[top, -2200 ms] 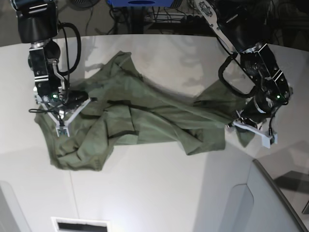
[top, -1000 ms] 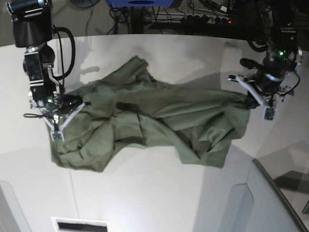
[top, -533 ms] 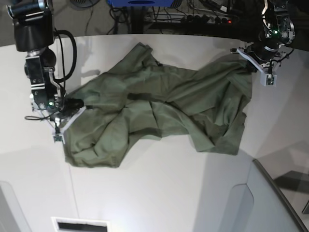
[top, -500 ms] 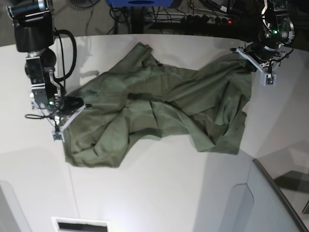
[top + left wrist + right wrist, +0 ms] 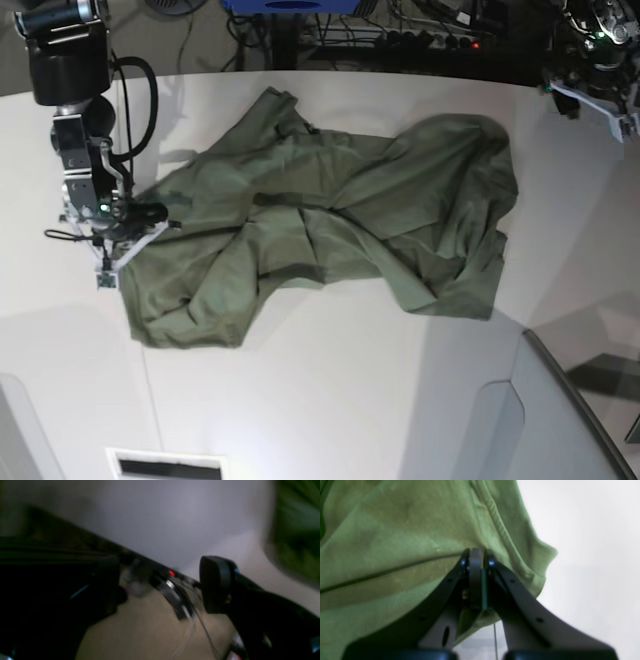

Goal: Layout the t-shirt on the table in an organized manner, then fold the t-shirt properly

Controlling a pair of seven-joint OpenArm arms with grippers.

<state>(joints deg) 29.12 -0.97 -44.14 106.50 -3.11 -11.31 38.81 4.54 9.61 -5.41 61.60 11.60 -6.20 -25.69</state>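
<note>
Left jaws (image 5: 597, 97) now open, clear of the t-shirt (image 5: 330, 215); right jaws (image 5: 477, 555) clamp its edge. Cloth remains rumpled on counter (image 5: 330, 400).

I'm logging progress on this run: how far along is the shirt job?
Early. Done: the t-shirt is pulled out across the table, though wrinkled with folded-over layers. In hand: the right gripper is shut on an edge of it; the left gripper is open, holding nothing, up at the table's far edge. Left: smoothing it flat, squaring sleeves and hem, then all the folding.
</note>
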